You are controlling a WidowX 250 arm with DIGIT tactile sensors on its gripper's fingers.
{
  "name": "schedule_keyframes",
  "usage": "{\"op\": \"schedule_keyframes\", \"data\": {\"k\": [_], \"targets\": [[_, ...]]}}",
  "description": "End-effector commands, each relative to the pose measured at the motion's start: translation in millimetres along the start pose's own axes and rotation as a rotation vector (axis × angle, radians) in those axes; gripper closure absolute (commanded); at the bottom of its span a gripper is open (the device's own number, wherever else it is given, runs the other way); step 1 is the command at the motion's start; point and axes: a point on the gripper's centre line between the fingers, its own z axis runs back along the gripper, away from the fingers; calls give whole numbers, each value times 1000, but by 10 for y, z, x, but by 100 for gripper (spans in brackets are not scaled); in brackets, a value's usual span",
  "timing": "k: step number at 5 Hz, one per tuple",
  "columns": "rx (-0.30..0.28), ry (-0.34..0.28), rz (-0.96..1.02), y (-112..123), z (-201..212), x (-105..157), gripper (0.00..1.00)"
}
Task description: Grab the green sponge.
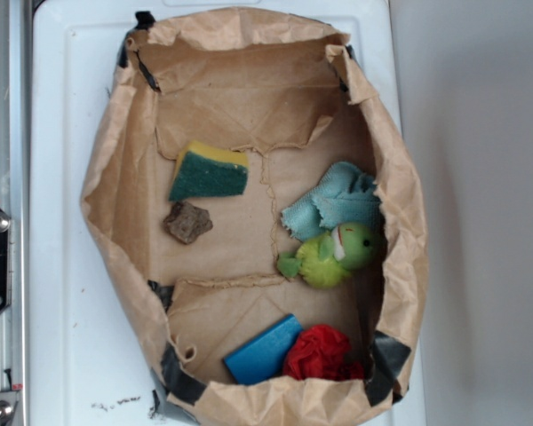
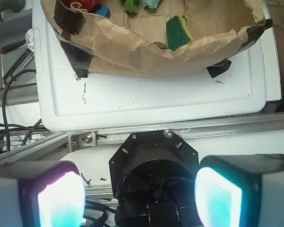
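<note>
Although the green sponge point(image 1: 209, 173) is in plain sight, nothing of the task appears done: it lies untouched on the floor of the brown paper bag point(image 1: 115, 142), in the bag's upper-left part in the exterior view, dark scouring face up with the yellow foam edge toward the far wall. A small brown lump point(image 1: 188, 221) sits just beside it; a pale blue cloth point(image 1: 333, 206), a lime-green plush toy point(image 1: 336, 253), a flat blue block point(image 1: 262, 351) and a red ball of fabric point(image 1: 320, 352) lie elsewhere in the bag, apart from the sponge. The arm does not appear in the exterior view at all. In the wrist view the gripper point(image 2: 139, 194) is well clear of the bag, back over the aluminium rail point(image 2: 189, 128) at the edge of the white tray point(image 2: 156, 101), with the camera looking across the tray toward the bag; the sponge shows there just behind the crumpled near rim. The two fingers point(image 2: 217, 194) stand wide apart with nothing between them, so the pincer is fully spread and empty. Judged remaining: the whole approach over the bag rim, descent onto the sponge, and closure.
</note>
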Motion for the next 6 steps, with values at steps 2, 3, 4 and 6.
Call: {"op": "schedule_keyframes", "data": {"k": [2,3,4,6], "targets": [[5,-17,-22,12,2,289,0],[17,-29,12,45,-68,635,0],[22,-36,12,111,-153,861,0],[-21,-52,-77,407,-360,1255,0]]}}
